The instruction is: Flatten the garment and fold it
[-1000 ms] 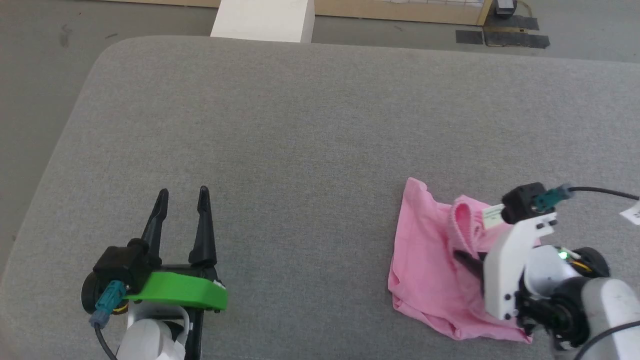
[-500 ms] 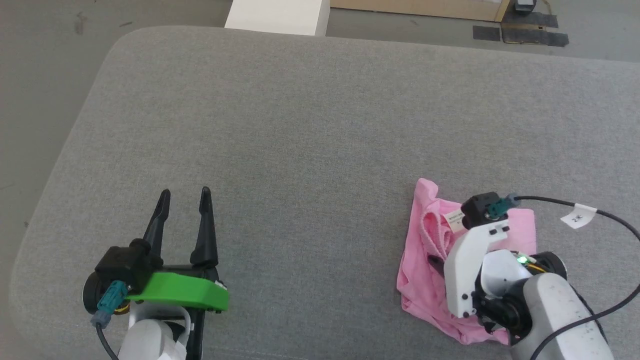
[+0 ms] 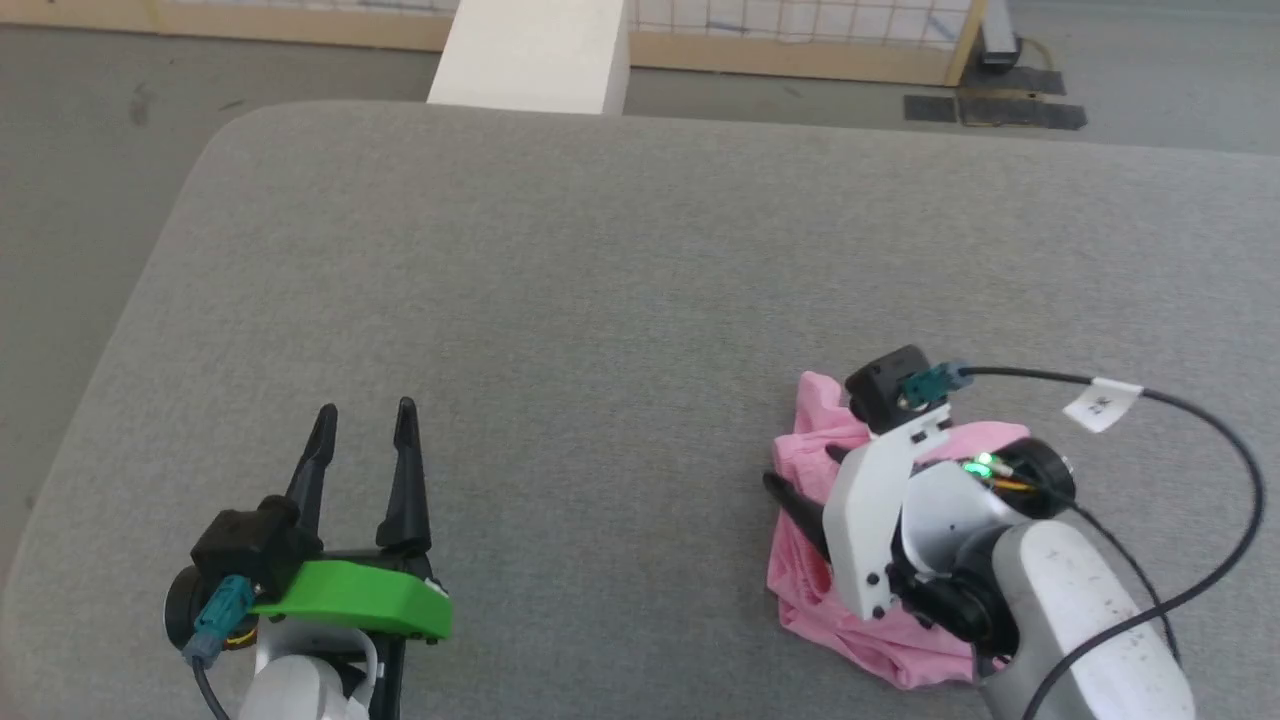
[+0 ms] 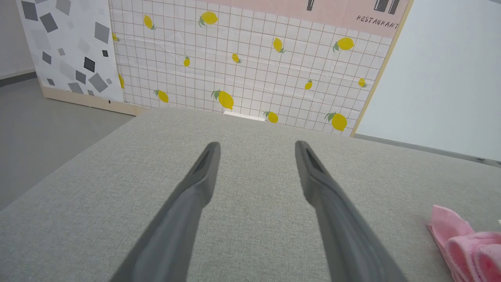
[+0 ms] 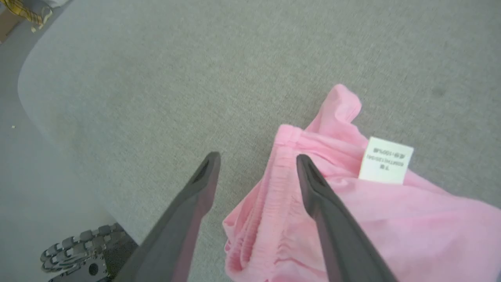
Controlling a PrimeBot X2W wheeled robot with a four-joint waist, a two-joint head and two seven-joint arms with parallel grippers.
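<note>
The right gripper (image 5: 257, 157) hangs, jaws spread, over the crumpled pink garment (image 3: 805, 585) near the grey cushion's (image 3: 600, 250) front edge. The left gripper (image 3: 365, 410) gapes too, holding nothing, well apart.

Tally, one moment:

- Tabletop (image 3: 600, 280), grey cloth: 1.
- Garment (image 5: 391, 211), pink, near right: 1.
- White tag (image 5: 386, 160) on it: 1.
- Pincers: 2. Left pincer (image 3: 366, 420) near left, right pincer (image 5: 257, 164) at the garment.
- Dark fingers (image 4: 188, 203): 2 per pincer, 4 in all.
- Wrist brackets: 2. Green bracket (image 3: 350, 597) 1, white bracket (image 3: 870, 510) 1.
- Teal connectors (image 3: 222, 610): 2, one per wrist.
- Black cable (image 3: 1230, 470) with white label (image 3: 1100, 405), right: 1.
- White block (image 3: 530, 55) past far edge: 1.
- Far wall panels: 2. Lemon-grid panel (image 4: 254, 70) 1, grey-squares panel (image 4: 66, 47) 1.
</note>
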